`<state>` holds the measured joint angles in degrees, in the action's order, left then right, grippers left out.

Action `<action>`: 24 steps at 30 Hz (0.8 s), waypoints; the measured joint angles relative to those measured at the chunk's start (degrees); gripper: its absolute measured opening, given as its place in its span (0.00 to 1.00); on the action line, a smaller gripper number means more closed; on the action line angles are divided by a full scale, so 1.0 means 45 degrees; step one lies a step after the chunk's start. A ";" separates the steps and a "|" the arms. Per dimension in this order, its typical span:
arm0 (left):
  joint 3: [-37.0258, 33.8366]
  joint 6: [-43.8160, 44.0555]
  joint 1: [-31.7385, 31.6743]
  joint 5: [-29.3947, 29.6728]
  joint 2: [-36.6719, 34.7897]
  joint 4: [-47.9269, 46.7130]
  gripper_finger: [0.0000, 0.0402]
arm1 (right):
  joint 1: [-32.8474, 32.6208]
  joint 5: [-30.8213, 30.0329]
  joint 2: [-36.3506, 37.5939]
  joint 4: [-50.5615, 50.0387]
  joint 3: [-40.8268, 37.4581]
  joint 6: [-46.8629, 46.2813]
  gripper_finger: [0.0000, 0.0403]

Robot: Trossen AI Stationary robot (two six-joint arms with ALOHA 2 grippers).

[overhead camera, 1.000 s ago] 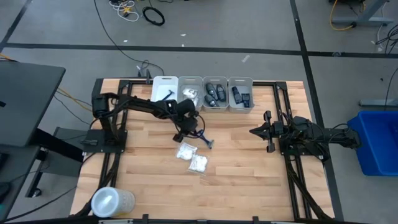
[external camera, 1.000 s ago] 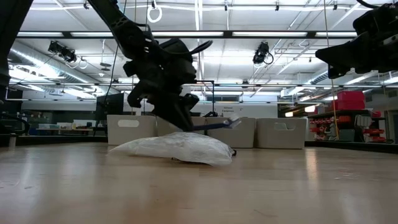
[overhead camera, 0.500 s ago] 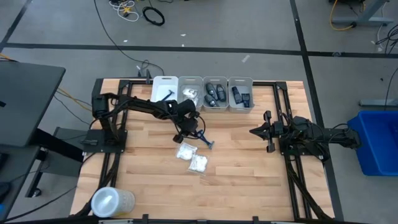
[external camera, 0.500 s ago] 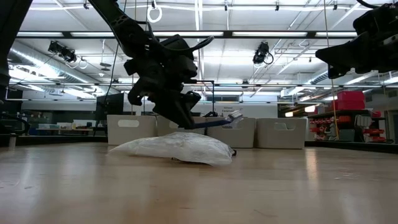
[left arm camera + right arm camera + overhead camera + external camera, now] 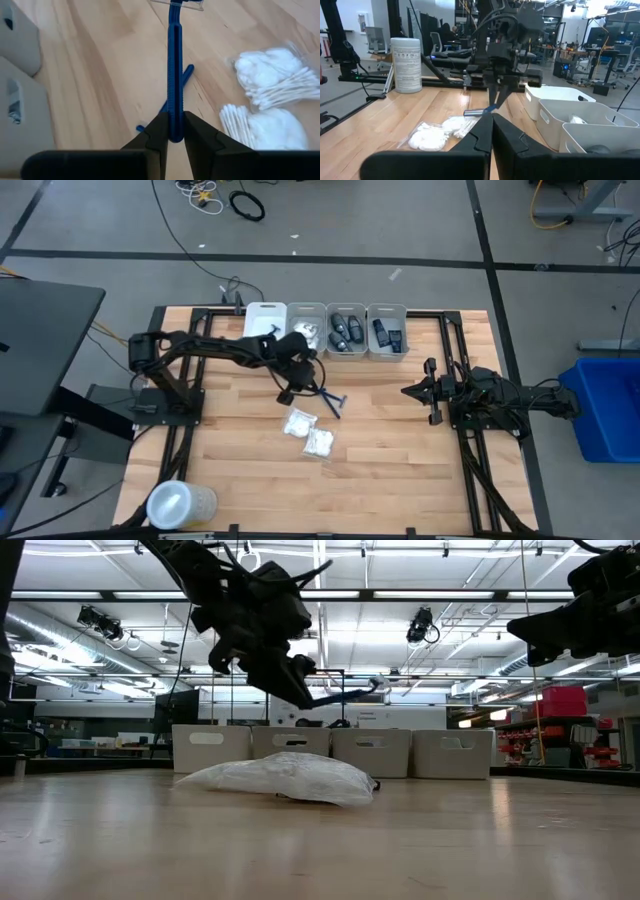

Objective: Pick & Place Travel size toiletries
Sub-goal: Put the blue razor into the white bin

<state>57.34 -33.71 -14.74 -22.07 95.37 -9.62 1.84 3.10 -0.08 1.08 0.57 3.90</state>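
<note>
Overhead, the left gripper had its fingers pinched on a blue razor, held above the wooden table near its middle, just beyond two white packets. Four bins lined the far edge. The right gripper waited closed and empty near the right edge.

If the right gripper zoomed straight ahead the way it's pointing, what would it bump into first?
Probably the blue razor held by the left gripper, which hangs in line ahead. The right gripper is shut, and depth is hard to judge.
</note>
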 joint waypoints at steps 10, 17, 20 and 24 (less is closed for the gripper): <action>0.0009 0.0119 0.0000 0.0179 -0.0712 -0.0571 0.14 | -0.0001 0.0004 0.0000 0.0000 0.0000 -0.0002 0.03; 0.0000 0.0164 -0.0003 0.0376 -0.0781 -0.0638 0.14 | 0.0001 0.0002 0.0000 0.0000 0.0000 0.0000 0.03; 0.0000 0.0195 -0.0094 0.0597 -0.0959 -0.0695 0.14 | -0.0002 0.0000 0.0000 0.0000 -0.0002 -0.0004 0.03; 0.0000 0.0549 -0.0470 0.0752 -0.1551 -0.0650 0.14 | -0.0001 0.0004 0.0000 0.0000 -0.0002 0.0000 0.03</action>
<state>57.34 -31.24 -16.86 -18.68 88.39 -12.54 1.84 3.11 -0.08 1.08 0.56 3.90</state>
